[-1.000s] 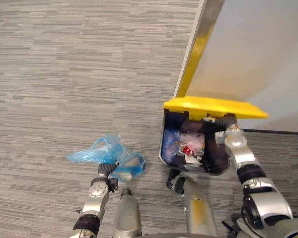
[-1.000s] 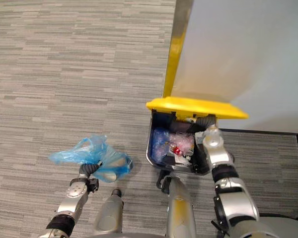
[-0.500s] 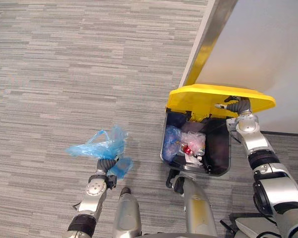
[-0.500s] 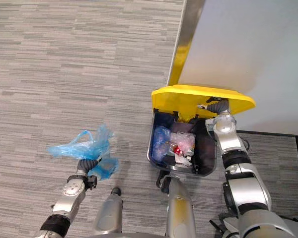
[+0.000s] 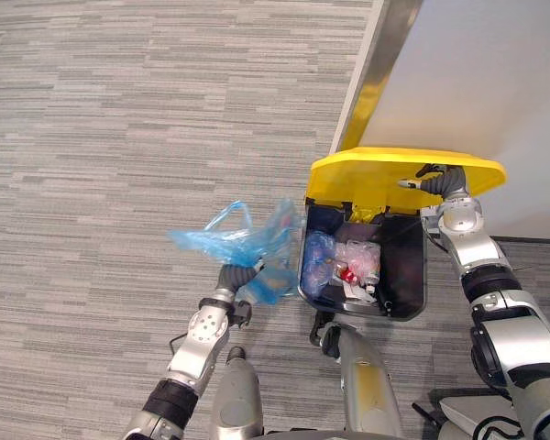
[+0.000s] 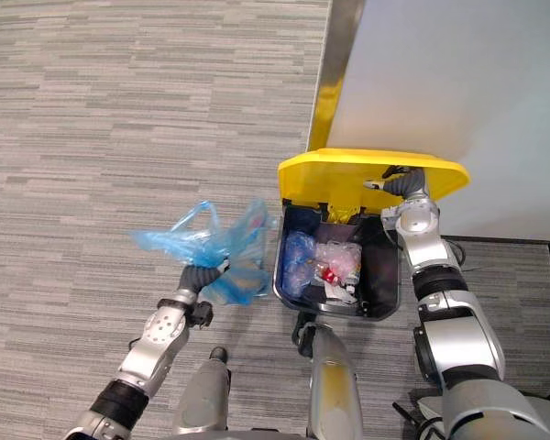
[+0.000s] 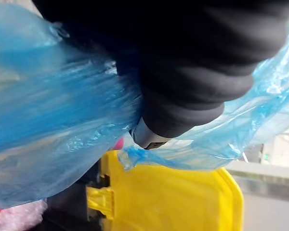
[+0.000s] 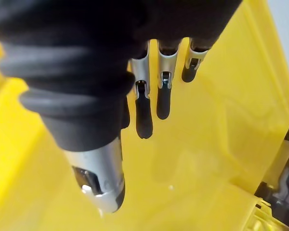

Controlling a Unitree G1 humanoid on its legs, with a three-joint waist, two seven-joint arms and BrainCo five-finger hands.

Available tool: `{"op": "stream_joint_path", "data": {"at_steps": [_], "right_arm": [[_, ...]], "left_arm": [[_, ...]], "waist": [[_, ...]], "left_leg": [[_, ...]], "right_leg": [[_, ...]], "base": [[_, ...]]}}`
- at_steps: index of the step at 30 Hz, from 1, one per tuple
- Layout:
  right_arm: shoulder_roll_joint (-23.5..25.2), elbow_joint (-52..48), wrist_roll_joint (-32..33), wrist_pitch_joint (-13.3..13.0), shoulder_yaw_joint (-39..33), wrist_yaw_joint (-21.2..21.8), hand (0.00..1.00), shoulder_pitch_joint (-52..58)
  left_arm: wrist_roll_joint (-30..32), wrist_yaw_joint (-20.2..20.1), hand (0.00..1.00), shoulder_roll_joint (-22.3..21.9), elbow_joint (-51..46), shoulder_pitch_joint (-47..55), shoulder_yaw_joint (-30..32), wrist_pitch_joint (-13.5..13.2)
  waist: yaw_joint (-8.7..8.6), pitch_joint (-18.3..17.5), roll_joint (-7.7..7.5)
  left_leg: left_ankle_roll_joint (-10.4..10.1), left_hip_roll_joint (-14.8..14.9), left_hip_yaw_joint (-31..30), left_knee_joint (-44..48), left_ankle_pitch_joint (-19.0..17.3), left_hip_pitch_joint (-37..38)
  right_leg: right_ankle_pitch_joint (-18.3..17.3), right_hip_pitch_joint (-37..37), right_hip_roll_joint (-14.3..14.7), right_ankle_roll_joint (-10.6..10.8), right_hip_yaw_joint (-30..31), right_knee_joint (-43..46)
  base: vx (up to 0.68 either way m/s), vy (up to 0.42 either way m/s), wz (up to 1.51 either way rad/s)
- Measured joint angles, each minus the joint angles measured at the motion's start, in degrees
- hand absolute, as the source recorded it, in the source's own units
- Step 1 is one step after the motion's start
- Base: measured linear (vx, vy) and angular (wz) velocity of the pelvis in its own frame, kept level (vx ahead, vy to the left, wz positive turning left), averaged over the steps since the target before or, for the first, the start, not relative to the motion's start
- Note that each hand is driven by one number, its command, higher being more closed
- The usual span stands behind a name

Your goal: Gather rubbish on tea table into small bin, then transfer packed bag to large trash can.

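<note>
Item 1. Left hand (image 5: pixel 236 276): fingers closed on the gathered neck of a blue plastic bag (image 5: pixel 236 240). The bag is held up off the floor, and its crumpled plastic spreads out to both sides of the fingers. In the left wrist view the plastic wraps around the hand.

Item 2. Striped grey carpet floor (image 5: pixel 119 137), below and around the bag.

Item 3. Dark trash can (image 5: pixel 411 291), just beside the left fingers on their right. The bag's edge reaches the can's near wall, but it is not clear whether they touch. The can is open and holds rubbish (image 5: pixel 346 266): blue and clear plastic bags and a small red piece.

Item 4. Yellow lid (image 5: pixel 371 179), tipped up at the far side of the can.

Item 5. Right hand (image 5: pixel 439 181): fingers (image 8: pixel 143 118) straight and spread, with the dark tips flat against the lid's inner face and gripping nothing.

Item 6. White wall (image 5: pixel 495 73) with a yellowish metal edge strip (image 5: pixel 380 64), beyond the right fingers and the lid.
</note>
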Motion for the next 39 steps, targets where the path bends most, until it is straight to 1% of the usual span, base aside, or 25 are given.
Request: {"op": "stream_joint_path", "data": {"at_steps": [2, 3, 5, 7, 9, 10, 12, 15, 20, 24, 26, 29, 30, 32, 33, 34, 35, 37, 38, 39], "right_arm": [[0.23, 0.04, 0.01, 0.34, 1.59, 0.82, 0.0, -1.66], [0.25, 0.08, 0.01, 0.82, 2.67, 1.17, 0.0, -3.39], [0.19, 0.61, 0.06, 0.9, 3.32, 1.3, 0.0, -4.73], [0.2, 1.38, 0.59, 0.9, 4.61, 1.43, 0.0, -6.16], [0.19, 2.19, 1.11, 1.03, 5.66, 2.23, 0.0, -8.97], [0.19, 2.19, 1.11, 1.03, 5.83, 2.24, 0.0, -9.22], [0.19, 2.19, 1.16, 1.03, 6.85, 2.36, 0.0, -11.09], [0.18, 2.17, 1.76, 1.03, 7.08, 2.43, 0.0, -12.45], [0.12, 0.94, 3.38, 1.02, 8.45, 2.43, 0.0, -15.71], [-0.71, -4.72, 4.19, 1.01, 8.49, 2.19, 0.0, -15.7], [-1.65, -8.18, 4.54, 1.01, 9.34, 2.22, 0.0, -15.7], [-2.52, -12.33, 5.01, 0.92, 9.8, 2.18, 0.0, -15.72], [-2.89, -14.68, 5.66, 0.82, 11.78, 2.19, 0.0, -15.76], [-2.87, -17.52, 5.95, 0.45, 13.72, 2.19, 0.0, -15.91], [-2.85, -20.07, 6.19, -0.35, 15.72, 2.22, 0.0, -16.46], [-2.72, -20.8, 6.32, -0.39, 16.56, 2.27, 0.0, -17.05], [-2.65, -21.44, 6.61, -0.66, 17.96, 2.27, 0.0, -18.29], [-2.61, -23.37, 6.65, -1.37, 18.58, 2.28, 0.0, -19.83], [-2.63, -23.58, 6.67, -2.25, 18.78, 2.25, 0.0, -20.33], [-2.63, -23.6, 6.68, -2.45, 19.08, 2.23, 0.0, -20.57]], "left_arm": [[0.0, 0.05, 1.0, -0.24, -0.56, -2.4, -2.06, 0.0], [0.0, 0.16, 1.0, -0.6, -0.54, -4.75, -3.82, 0.02], [0.03, 0.38, 1.0, -1.73, -0.52, -7.92, -5.86, 0.03], [0.05, 0.44, 1.0, -2.74, -0.42, -10.3, -6.96, 0.02], [0.11, 0.73, 1.0, -3.55, 0.19, -14.05, -8.32, 0.0], [0.12, 0.79, 1.0, -3.56, 0.3, -14.41, -8.43, 0.0], [0.23, 1.48, 1.0, -4.43, 4.19, -18.16, -9.37, 0.06], [1.29, 1.63, 1.0, -4.69, 8.01, -21.07, -10.65, 0.22], [2.75, 2.86, 1.0, -6.05, 14.72, -28.84, -10.7, 0.88], [4.59, 2.85, 1.0, -6.8, 18.65, -33.13, -10.61, 1.74], [4.75, 2.75, 1.0, -6.8, 20.85, -34.17, -10.58, 2.55], [5.58, 2.68, 1.0, -6.98, 23.31, -35.66, -10.58, 2.89], [6.31, 2.58, 1.0, -6.99, 24.97, -36.2, -10.59, 2.93], [7.05, 2.45, 1.0, -7.0, 26.86, -36.85, -10.59, 3.0], [8.12, 2.39, 1.0, -7.0, 28.22, -37.35, -10.4, 3.44], [8.79, 2.39, 1.0, -7.0, 28.96, -37.66, -10.28, 3.61], [9.86, 2.41, 1.0, -6.98, 29.93, -38.09, -10.0, 4.13], [12.18, 2.39, 1.0, -6.97, 32.17, -38.86, -9.67, 4.78], [13.62, 2.38, 0.0, -7.01, 32.84, -38.87, -8.91, 5.12], [14.0, 2.37, 0.0, -7.03, 33.29, -38.87, -8.32, 5.14]], "waist": [[-0.76, 0.14, 0.25], [-1.07, 0.47, 0.7], [-1.3, 0.88, 1.18], [-1.64, 1.21, 1.36], [-2.5, 2.5, 1.33], [-2.52, 2.63, 1.29], [-2.7, 3.05, 1.19], [-2.99, 3.66, 1.12], [-4.15, 5.37, 0.27], [-4.31, 5.73, -0.02], [-4.42, 6.21, -0.47], [-4.59, 7.52, -0.57], [-4.52, 7.64, -0.77], [-4.43, 7.87, -1.1], [-4.28, 7.91, -1.13], [-4.27, 8.04, -1.11], [-4.26, 8.43, -1.2], [-4.22, 9.83, -1.2], [-4.21, 9.83, -1.2], [-4.2, 9.84, -1.2]], "left_leg": [[0.08, 0.0, 0.7, -0.01, -0.04, 0.17], [0.09, -0.03, 1.25, 0.04, -0.04, 0.18], [0.23, -0.22, 1.57, 0.03, 0.05, 0.27], [0.24, -0.35, 1.86, 0.03, 0.05, 0.37], [0.33, -0.69, 2.29, 0.04, 0.11, 0.48], [0.33, -0.72, 2.37, 0.03, 0.11, 0.47], [0.33, -0.89, 3.27, 0.01, 0.11, 0.03], [0.33, -0.87, 4.19, 0.01, 0.11, -0.08], [0.29, -0.82, 5.36, 0.85, 0.08, -2.29], [0.15, -0.56, 5.94, 2.54, 0.01, -5.83], [-0.28, 0.34, 6.71, 4.97, -0.44, -8.52], [-0.38, 1.1, 7.1, 7.29, -1.26, -10.94], [-0.45, 1.74, 7.31, 8.92, -1.98, -12.95], [-0.45, 2.06, 7.58, 10.24, -2.44, -14.98], [-0.45, 2.19, 7.62, 11.47, -2.81, -17.28], [-0.44, 2.19, 7.66, 11.94, -2.84, -18.16], [-0.46, 2.25, 7.76, 12.51, -2.91, -19.22], [-0.35, 2.57, 7.98, 13.97, -3.09, -21.0], [-0.41, 2.85, 8.19, 14.7, -3.34, -22.38], [-0.44, 2.98, 8.32, 15.09, -3.44, -22.98]], "right_leg": [[0.63, -0.01, 0.44, -0.12, 0.7, -0.75], [1.05, -0.03, 0.62, 0.11, 1.08, -1.26], [1.28, -0.08, 0.63, 0.23, 1.41, -1.46], [1.31, -0.2, 0.65, 0.31, 1.73, -1.46], [1.53, -0.46, 0.61, 0.55, 2.34, -1.56], [1.57, -0.52, 0.61, 0.56, 2.42, -1.57], [1.94, -1.62, 0.79, 0.84, 3.36, -1.57], [2.23, -2.35, 0.93, 0.4, 4.11, -1.46], [2.82, -4.69, 0.96, 0.34, 4.81, -1.6], [3.34, -7.75, 1.22, 0.25, 4.99, -1.59], [3.74, -9.36, 1.81, -0.36, 4.76, -1.61], [3.88, -10.78, 2.01, -0.55, 4.37, -1.29], [4.13, -12.22, 2.49, -0.5, 4.33, -1.17], [4.37, -14.01, 2.64, -0.23, 4.43, -0.69], [4.55, -16.05, 2.73, -0.36, 4.52, -0.33], [4.67, -16.77, 2.74, -0.52, 4.57, -0.25], [4.84, -17.7, 2.81, -0.76, 4.62, -0.17], [4.91, -19.09, 2.91, -0.83, 4.63, 0.24], [5.04, -20.08, 2.95, -0.97, 4.57, 0.44], [5.21, -20.55, 2.98, -1.05, 4.53, 0.45]], "base": [[-0.01, 0.018, -0.2], [-0.02, 0.022, -0.17], [-0.02, 0.018, -0.11], [-0.01, 0.006, -0.08], [-0.02, 0.005, -0.1], [-0.03, 0.008, -0.15], [-0.01, 0.006, -0.18], [0.02, 0.008, -0.16], [0.0, 0.001, -0.08], [0.01, -0.024, -0.06], [0.01, -0.033, -0.07], [-0.03, -0.037, 0.01], [-0.03, -0.02, -0.06], [-0.05, -0.028, -0.07], [-0.06, -0.027, -0.05], [-0.04, -0.018, -0.05], [-0.02, -0.01, -0.03], [-0.02, -0.004, 0.0], [0.0, 0.0, 0.0], [-0.03, 0.016, -0.02]]}}
